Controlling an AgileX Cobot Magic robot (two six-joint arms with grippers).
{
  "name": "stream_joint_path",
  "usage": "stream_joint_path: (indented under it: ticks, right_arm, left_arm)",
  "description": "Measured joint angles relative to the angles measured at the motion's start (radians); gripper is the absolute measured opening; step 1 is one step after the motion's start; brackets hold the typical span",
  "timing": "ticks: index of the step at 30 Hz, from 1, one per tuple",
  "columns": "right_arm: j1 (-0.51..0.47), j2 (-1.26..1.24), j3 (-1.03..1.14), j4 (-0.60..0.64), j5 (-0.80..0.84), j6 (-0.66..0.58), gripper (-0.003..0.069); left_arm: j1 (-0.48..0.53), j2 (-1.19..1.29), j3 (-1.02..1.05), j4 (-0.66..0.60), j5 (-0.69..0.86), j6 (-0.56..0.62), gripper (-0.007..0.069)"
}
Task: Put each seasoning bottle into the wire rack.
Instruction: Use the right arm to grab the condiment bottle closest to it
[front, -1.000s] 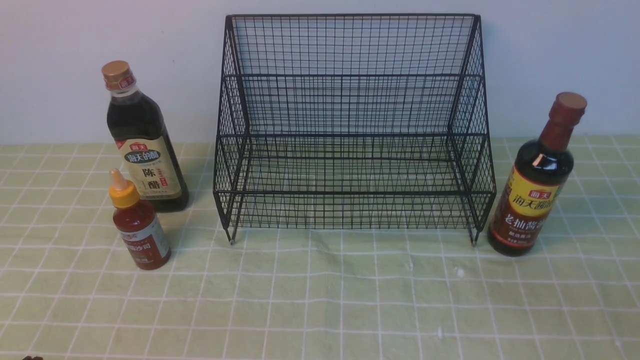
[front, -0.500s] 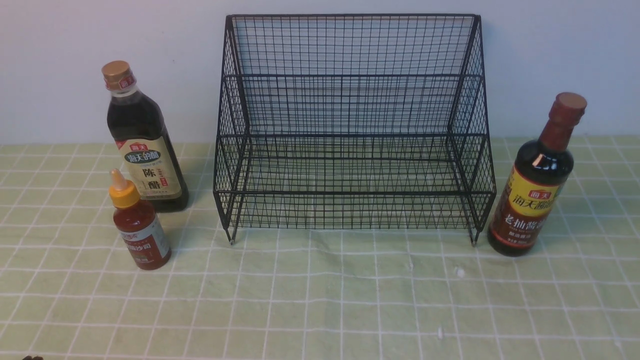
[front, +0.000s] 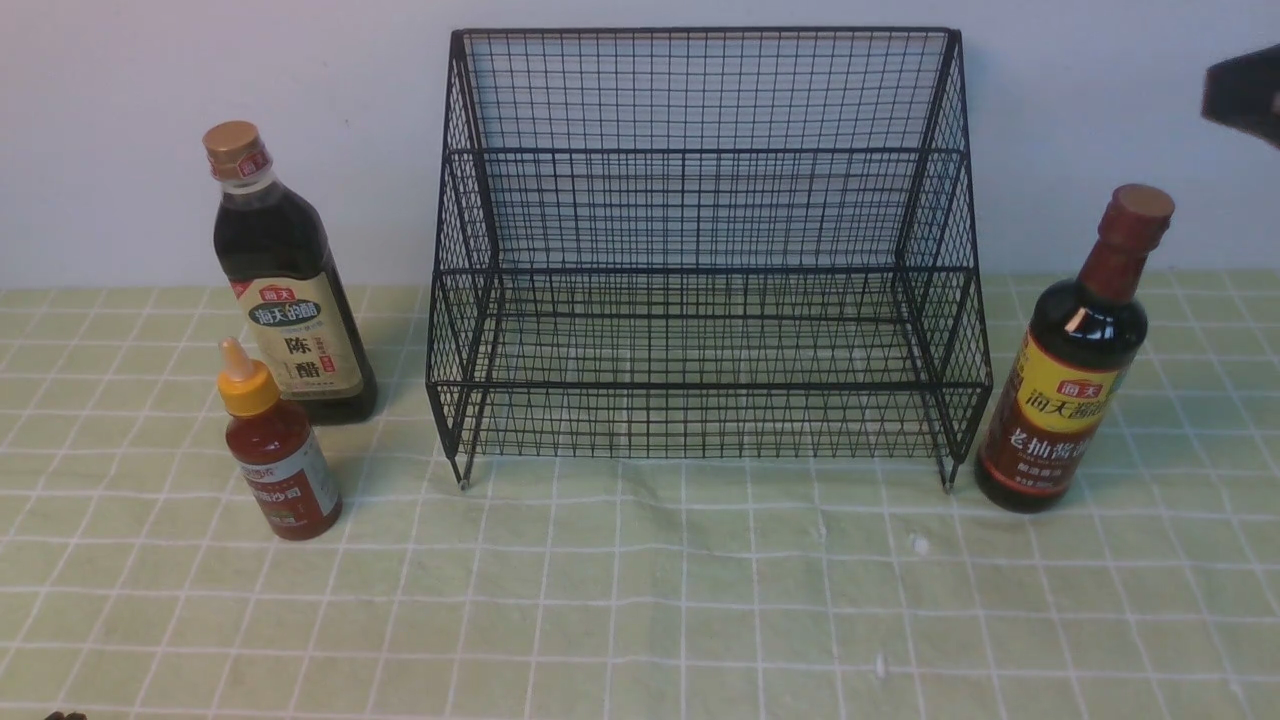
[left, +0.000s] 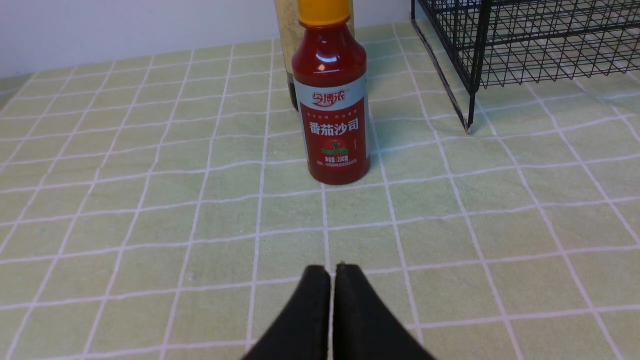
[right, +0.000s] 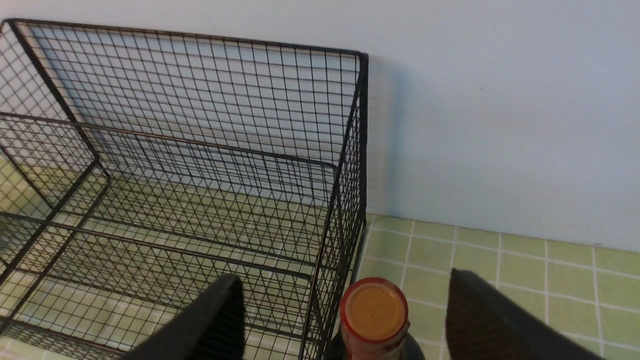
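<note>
The right tool (right: 344, 278) hangs wide apart, empty, over the brown-capped bottle (right: 375, 311) beside the rack (front: 700, 386) at the table's (front: 640, 620) back edge. The left tool (left: 328, 271) is closed, empty, facing the red bottle (left: 335, 100).

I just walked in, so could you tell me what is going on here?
The robot is to load three bottles into the rack, which is empty. All stand on the cloth: the gold-capped bottle and small red bottle left of the rack, the brown-capped bottle on its right. The right end effector hovers open above the brown-capped bottle's cap, not touching it. The left end effector is shut, low over the cloth, facing the small red bottle.
</note>
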Motion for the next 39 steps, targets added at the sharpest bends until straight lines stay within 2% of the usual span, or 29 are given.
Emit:
stream_joint_path:
  ticks: [3, 5, 12, 23, 28, 32, 34, 39]
  right_arm:
    - [0.0, 0.092, -0.016, 0.01, -0.01, -0.008, 0.0598]
    - [0.0, 0.135, -0.018, 0.012, -0.024, -0.012, 0.0618]
    - [0.0, 0.24, -0.019, 0.016, -0.081, -0.022, 0.0624]
    - [0.001, 0.315, -0.02, 0.018, -0.055, -0.069, 0.0612]
    - [0.001, 0.345, -0.02, 0.018, -0.047, -0.071, 0.0544]
    - [0.001, 0.354, -0.02, 0.026, -0.008, -0.071, 0.0328]
    - [0.001, 0.354, -0.022, 0.004, -0.016, -0.089, 0.0274]
    - [0.001, 0.34, -0.023, 0.002, 0.003, -0.11, 0.028]
  left_arm:
    - [0.0, 0.0, 0.0, 0.0, 0.0, 0.0, -0.0006]
    - [0.0, 0.0, 0.0, 0.0, 0.0, 0.0, -0.0006]
    - [0.0, 0.0, 0.0, 0.0, 0.0, 0.0, -0.0006]
    - [0.0, 0.0, 0.0, 0.0, 0.0, 0.0, -0.0006]
    - [0.0, 0.0, 0.0, 0.0, 0.0, 0.0, -0.0006]
    - [0.0, 0.0, 0.0, 0.0, 0.0, 0.0, -0.0006]
    - [0.0, 0.0, 0.0, 0.0, 0.0, 0.0, -0.0006]
    - [0.0, 0.0, 0.0, 0.0, 0.0, 0.0, -0.0006]
